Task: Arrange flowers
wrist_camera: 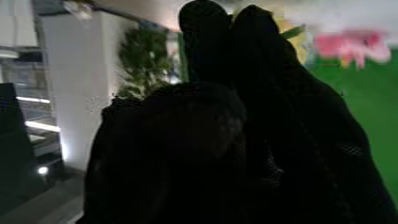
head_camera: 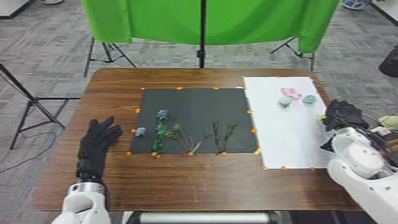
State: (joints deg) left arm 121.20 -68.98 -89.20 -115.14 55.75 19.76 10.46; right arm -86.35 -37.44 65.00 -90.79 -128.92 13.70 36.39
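At the right edge of the long white sheet, you have your black-gloved right hand; whether it grips anything, you can't tell. Just inward of it, toward your left, sits a small pale-yellow flower, near enough that touching or apart is hard to call. Look farther forward and left on the sheet: a pink bloom and two pale blue-green flower heads, and this hand is the nearer one. Wrist view now: yellow petals and a green leaf right beside the glove, the pink bloom a little apart. Out on the dark rectangular mat, thin green stems lie roughly lengthwise away from you, so any flower headed there probably wants a leftward carry and its stem matched to that line. Over on the left, your open left hand hovers beside the mat.
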